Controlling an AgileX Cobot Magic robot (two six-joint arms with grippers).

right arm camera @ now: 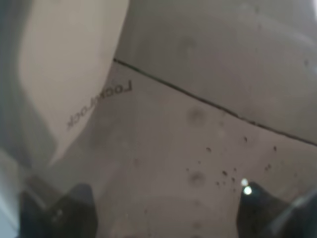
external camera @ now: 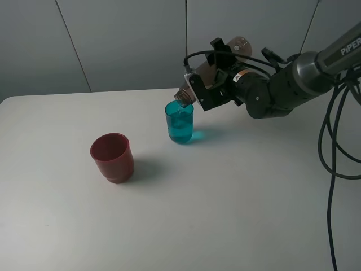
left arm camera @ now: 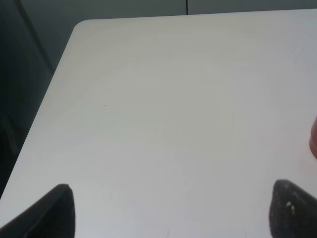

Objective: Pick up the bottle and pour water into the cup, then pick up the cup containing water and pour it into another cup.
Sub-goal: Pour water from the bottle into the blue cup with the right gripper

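My right gripper (external camera: pixel 217 84) is shut on the smoky grey-brown bottle (external camera: pixel 198 80), which is tilted with its neck down over the teal cup (external camera: pixel 179 122). The bottle's mouth sits just above the cup's rim. The teal cup stands upright near the table's back middle and holds water. In the right wrist view the translucent bottle (right arm camera: pixel 163 144) fills the picture between the fingertips. The dark red cup (external camera: pixel 112 157) stands upright to the left and nearer, apart from both. My left gripper (left arm camera: pixel 171 210) is open and empty over bare table; the red cup's edge (left arm camera: pixel 313 141) shows beside it.
The white table (external camera: pixel 225 214) has a rounded back left corner (left arm camera: pixel 81 27). Black cables (external camera: pixel 333 147) hang from the right arm over the table's right side. A grey wall stands behind the table.
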